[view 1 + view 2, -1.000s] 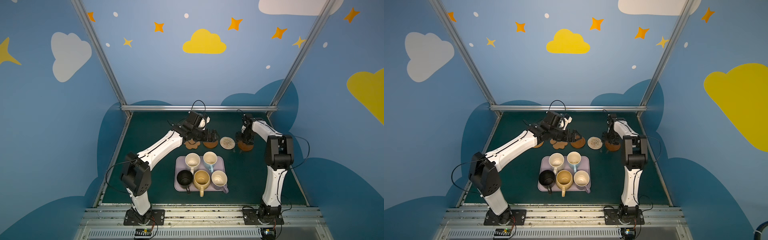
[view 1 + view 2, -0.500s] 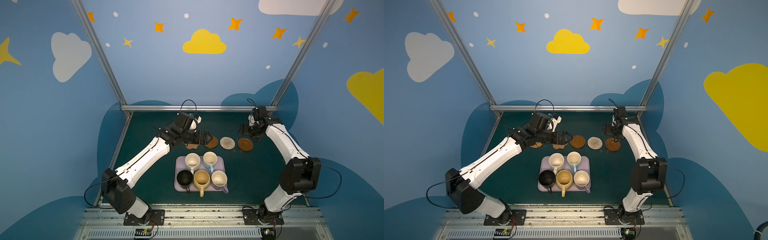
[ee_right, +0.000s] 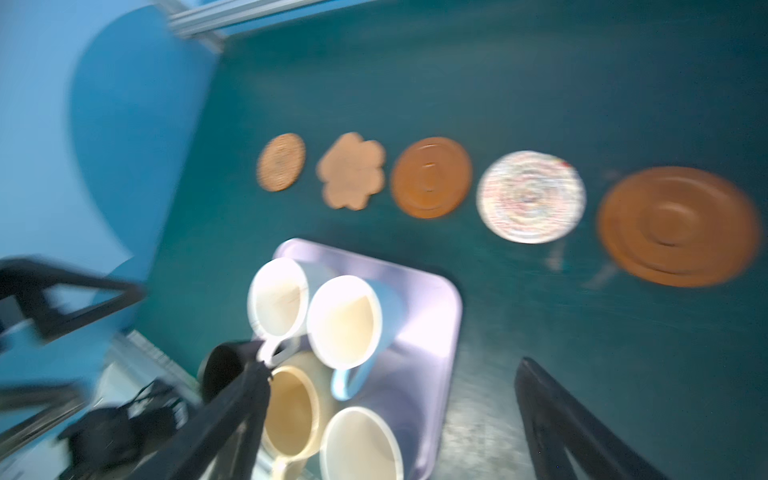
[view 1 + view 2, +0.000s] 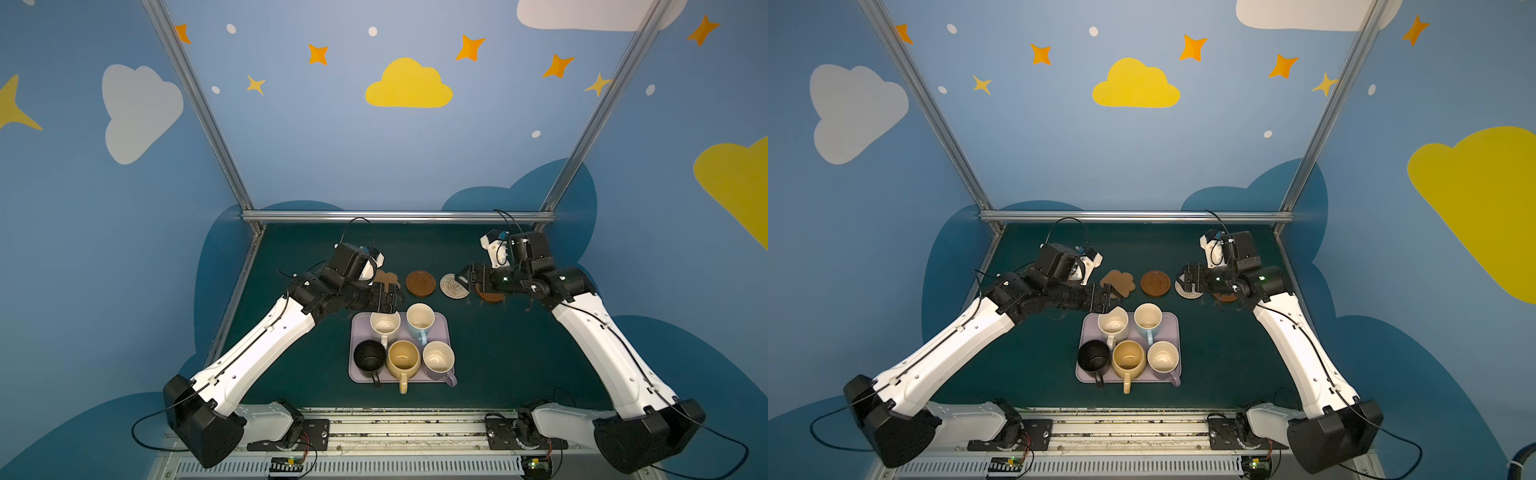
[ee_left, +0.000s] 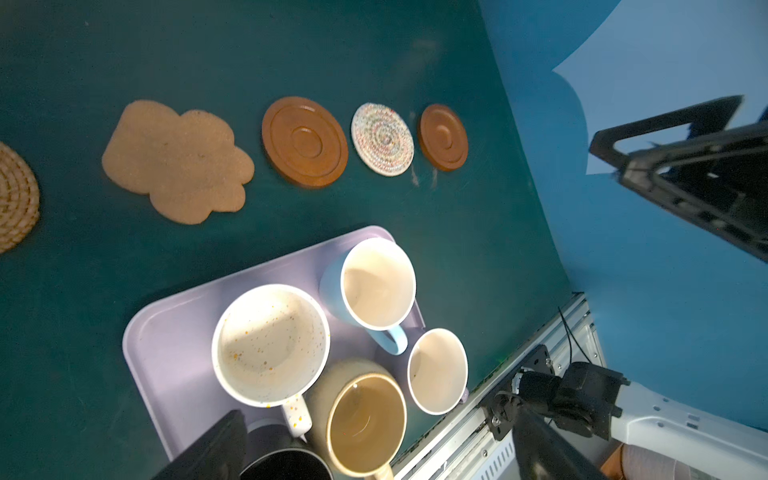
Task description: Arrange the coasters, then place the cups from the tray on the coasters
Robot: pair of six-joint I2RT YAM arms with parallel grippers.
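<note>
Five coasters (image 5: 304, 141) are lying in a row on the green desk (image 5: 83, 291) (woven rounds, cork-looking flower, ringed wooden discs), outside both wide-open, empty jaws: left gripper (image 4: 390, 301) hovering by the speckled mug (image 4: 384, 326) on the lilac tray (image 4: 359, 331), right gripper (image 4: 461, 280) above the pale woven round (image 4: 449, 287).

Backdrop: matte blue walls (image 4: 332, 158), which bore a yellow cloud (image 4: 408, 85), white clouds (image 4: 137, 108), orange stars (image 4: 318, 54) and darker blue cloud shapes (image 4: 515, 199) low down. Silver aluminium frame bars (image 4: 395, 216) edged a dark teal surface (image 4: 519, 365).
</note>
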